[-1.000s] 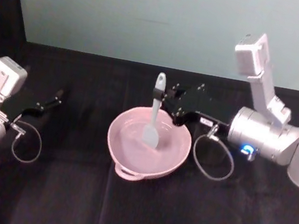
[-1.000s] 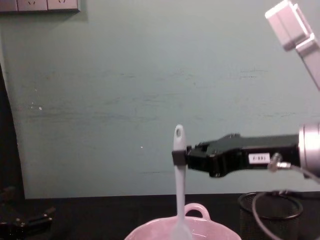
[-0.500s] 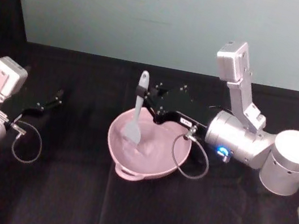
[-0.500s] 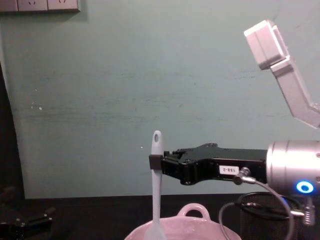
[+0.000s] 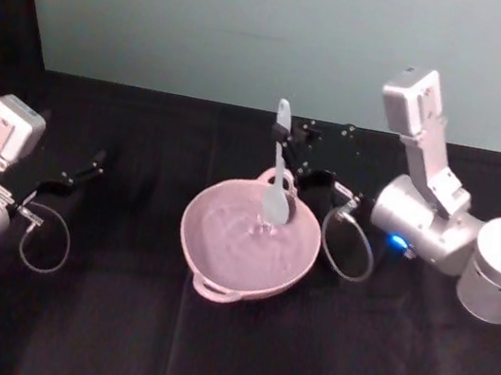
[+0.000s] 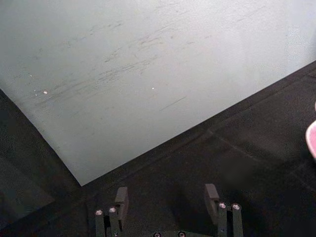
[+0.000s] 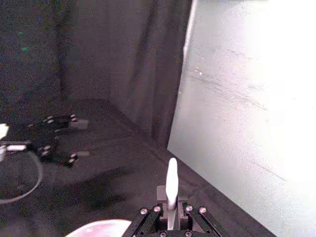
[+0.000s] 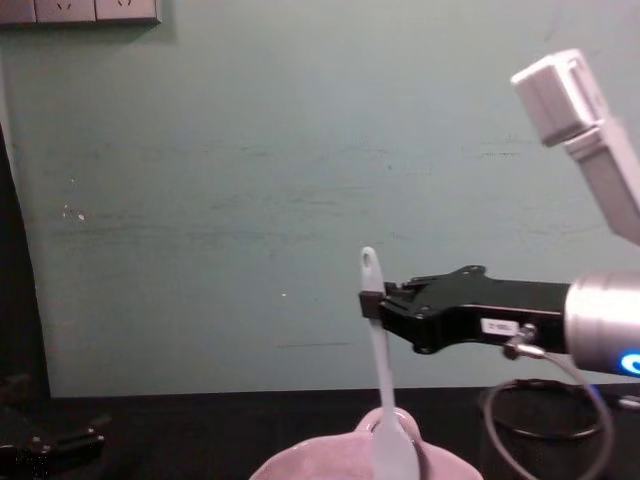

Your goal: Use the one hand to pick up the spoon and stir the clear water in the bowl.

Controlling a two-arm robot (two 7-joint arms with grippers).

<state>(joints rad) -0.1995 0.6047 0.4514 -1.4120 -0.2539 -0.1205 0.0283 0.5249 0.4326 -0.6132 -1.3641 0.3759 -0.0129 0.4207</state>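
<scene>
Spoon point(image 5: 279, 168), just one, stands in one pink bowl point(image 5: 187, 235); right tool point(image 5: 285, 137) squeezes it; left tool point(image 6: 166, 191) sits open, empty.

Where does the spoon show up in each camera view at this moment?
Head view: spoon near upright at centre, head in the bowl at its far side, right gripper holding its handle.
Chest view: spoon just right of centre, dipping into the bowl.
Right wrist view: handle tip clamped in that gripper.
Left wrist view: beyond the left gripper, a sliver of bowl.
Shared landmark: the bowl.
</scene>
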